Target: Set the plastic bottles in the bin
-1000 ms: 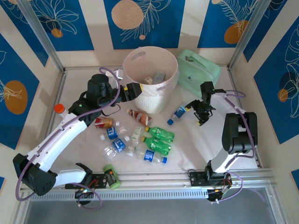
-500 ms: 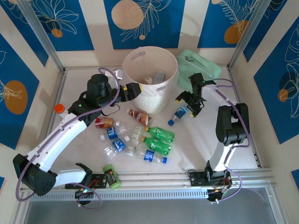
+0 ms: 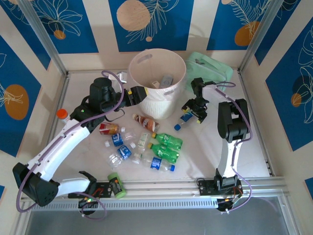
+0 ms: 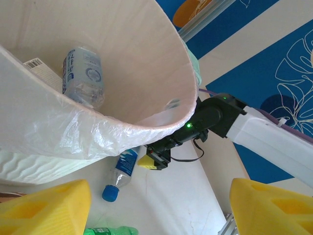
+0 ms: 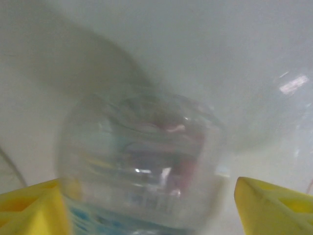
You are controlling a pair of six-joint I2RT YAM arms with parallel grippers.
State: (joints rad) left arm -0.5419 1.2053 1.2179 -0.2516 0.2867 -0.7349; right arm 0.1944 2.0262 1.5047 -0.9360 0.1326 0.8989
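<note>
The pale bin (image 3: 157,81) stands at the back centre, and a clear blue-labelled bottle (image 4: 82,73) lies inside it. My left gripper (image 3: 142,95) hovers open beside the bin's left wall, its yellow fingertips (image 4: 44,208) empty. To the right of the bin a clear bottle with a blue cap (image 3: 185,119) lies on the table. My right gripper (image 3: 191,111) is down over it, open, with the bottle's base (image 5: 142,166) between the yellow fingers (image 5: 274,205). A gap shows on the right side. Several more plastic bottles, clear (image 3: 120,139), green (image 3: 168,141) and brownish (image 3: 145,122), lie in front of the bin.
A mint-green zipped bag (image 3: 209,71) lies behind the right gripper. An orange-capped jar (image 3: 62,114) stands at the left, and a light-green can (image 3: 115,185) sits by the near rail. White plastic film (image 4: 73,132) hangs over the bin's rim.
My right gripper has swung left toward the bin and come down around the blue-capped bottle. The left arm has barely moved.
</note>
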